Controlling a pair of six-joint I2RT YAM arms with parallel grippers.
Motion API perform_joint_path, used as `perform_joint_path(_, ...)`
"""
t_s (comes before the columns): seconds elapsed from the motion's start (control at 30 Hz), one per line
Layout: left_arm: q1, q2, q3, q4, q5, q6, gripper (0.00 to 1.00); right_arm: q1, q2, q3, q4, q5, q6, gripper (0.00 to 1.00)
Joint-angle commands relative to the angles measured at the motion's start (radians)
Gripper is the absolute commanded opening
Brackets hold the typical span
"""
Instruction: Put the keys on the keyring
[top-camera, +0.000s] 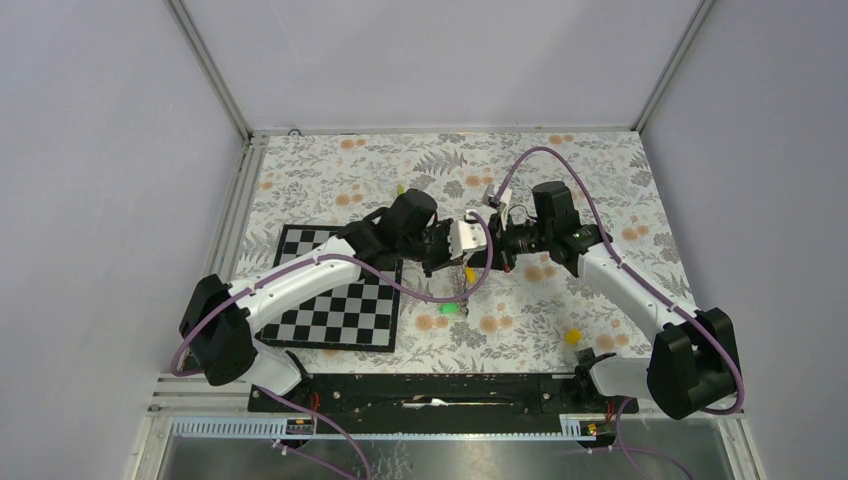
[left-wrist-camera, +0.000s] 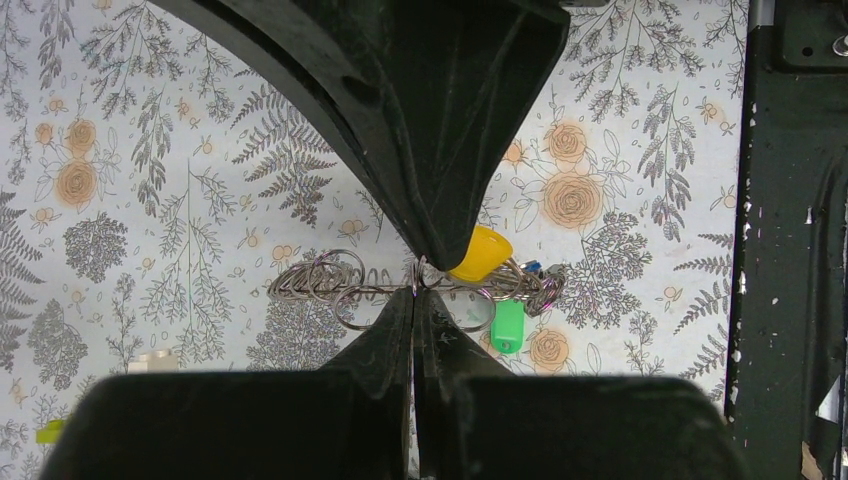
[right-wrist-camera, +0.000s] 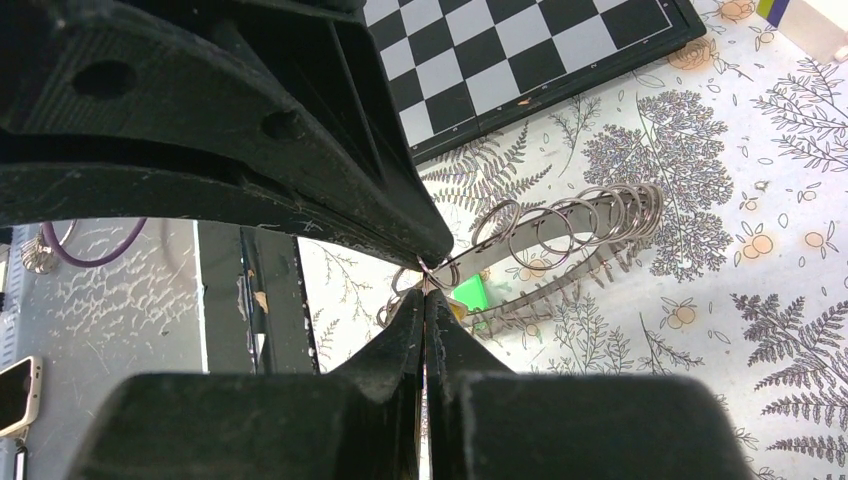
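Above the middle of the floral mat, my left gripper (top-camera: 447, 250) and right gripper (top-camera: 492, 250) meet tip to tip. The keyring (left-wrist-camera: 330, 285), a thin metal loop strung with several small wire rings, hangs between them and also shows in the right wrist view (right-wrist-camera: 575, 225). My left gripper (left-wrist-camera: 415, 292) is shut on its wire. The right gripper (right-wrist-camera: 425, 290) is shut on the wire at the same spot. A yellow key (left-wrist-camera: 483, 255) pokes out beside the right fingertips, with a blue key (left-wrist-camera: 531, 268) nearby. A green key (top-camera: 447, 310) lies on the mat below. Another yellow key (top-camera: 572, 337) lies near the right arm.
A chessboard (top-camera: 335, 300) lies flat at the left of the mat, under the left arm. The black base rail (top-camera: 430, 390) runs along the near edge. Grey walls and a metal frame (top-camera: 235, 200) close in the back and sides.
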Motion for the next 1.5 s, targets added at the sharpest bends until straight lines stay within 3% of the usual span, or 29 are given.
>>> perform_joint_path(0.0, -0.01, -0.039, 0.013, 0.057, 0.01, 0.019, 0.0, 0.004, 0.008, 0.047, 0.033, 0.003, 0.015, 0.0)
perform_joint_path(0.67, -0.025, -0.041, 0.011, 0.039, 0.004, 0.045, 0.0, -0.001, 0.016, 0.062, 0.031, -0.006, 0.033, 0.0)
perform_joint_path(1.47, -0.037, -0.051, 0.008, 0.015, 0.039, 0.075, 0.0, -0.009, 0.058, 0.068, 0.004, 0.102, 0.042, 0.0)
